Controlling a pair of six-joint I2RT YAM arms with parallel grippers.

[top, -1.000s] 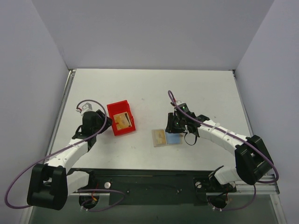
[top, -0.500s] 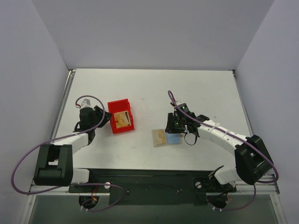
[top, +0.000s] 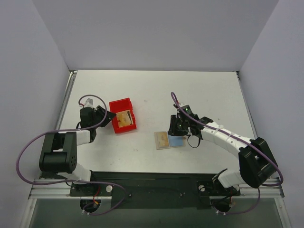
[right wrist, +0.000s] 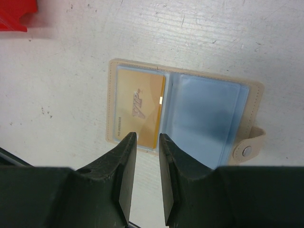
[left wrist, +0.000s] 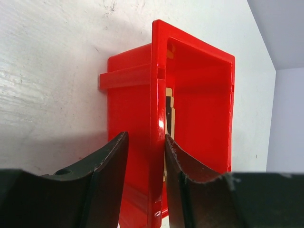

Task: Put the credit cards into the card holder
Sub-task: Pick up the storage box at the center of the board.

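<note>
Left gripper (left wrist: 146,137) sits low at the red bin (left wrist: 199,104), one finger (left wrist: 107,180) outside the near wall and the other inside, with the wall standing in the gap. The inner finger looks to touch the wall. The outer one leaves a strip of red showing beside it, so I cannot tell whether this is a pinch or only a straddle. The fingers cut off the bin's lower end in the wrist view. Inside, only a thin pale-and-dark sliver shows against the wall. In the top view a tan card (top: 125,119) lies on the bin floor; one or several, I cannot tell, and no marking is readable. Right gripper (right wrist: 147,137) is over the card holder (right wrist: 254,97), which lies open and flat on the table (top: 190,90), apart from the bin and on its right in the top view. Its fingers stand a narrow slot apart with nothing seen between them, tips at the holder's edge nearest the wrist camera; touching or hovering, can't say. One credit card (right wrist: 140,111) sits in the left pocket, its lower corner hidden by the fingertips. The right pocket shows bare blue lining, and the snap tab (right wrist: 247,151) sticks out at its lower right.
</note>
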